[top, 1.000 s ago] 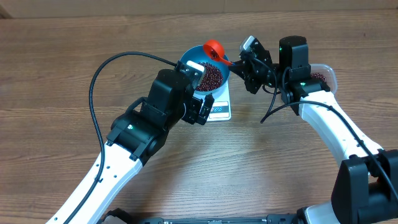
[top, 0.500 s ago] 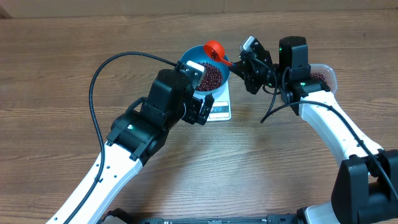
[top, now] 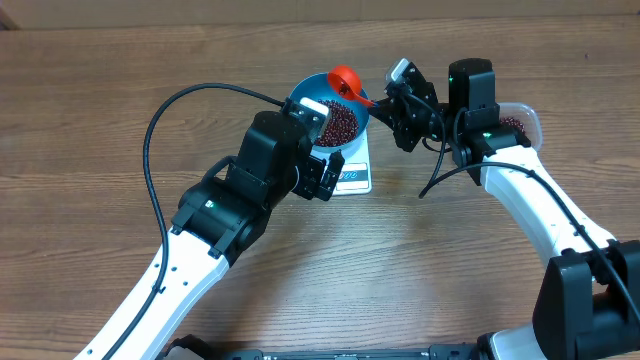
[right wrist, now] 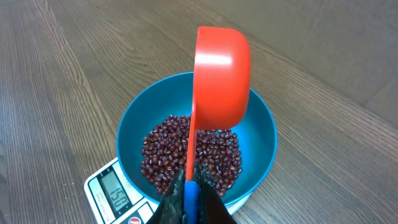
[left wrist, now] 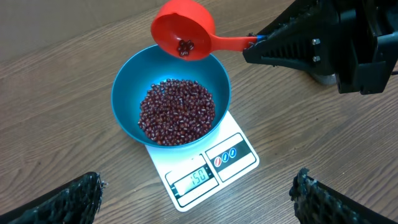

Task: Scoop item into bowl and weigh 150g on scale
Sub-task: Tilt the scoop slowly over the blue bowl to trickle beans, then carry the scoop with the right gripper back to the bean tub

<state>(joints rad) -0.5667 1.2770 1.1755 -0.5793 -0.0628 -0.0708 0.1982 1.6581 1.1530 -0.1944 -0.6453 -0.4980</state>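
The blue bowl [left wrist: 127,81] sat on the white scale [left wrist: 239,155], covering most of its platform, near the middle of the wooden tabletop [top: 100,80]. A heap of dark red-brown beans [left wrist: 177,112] filled the bottom of the bowl. The display on the scale's front edge, left uncovered by the bowl, read 150.

The right tool [right wrist: 191,186] was clamped fully shut on the thin handle of a red scoop [left wrist: 183,31]. The scoop hung in the air above the far rim of the bowl, tipped on its side, with only a few beans inside its cup. From the right wrist view its smooth red underside showed over the beans.

The left tool [left wrist: 198,198] hovered over the near side of the scale with its 2 fingers spread as wide as they go and nothing between them. It touched neither bowl nor scale.

A clear plastic tub [top: 522,120] holding more beans stood on the tabletop beyond the right arm, mostly hidden by it.
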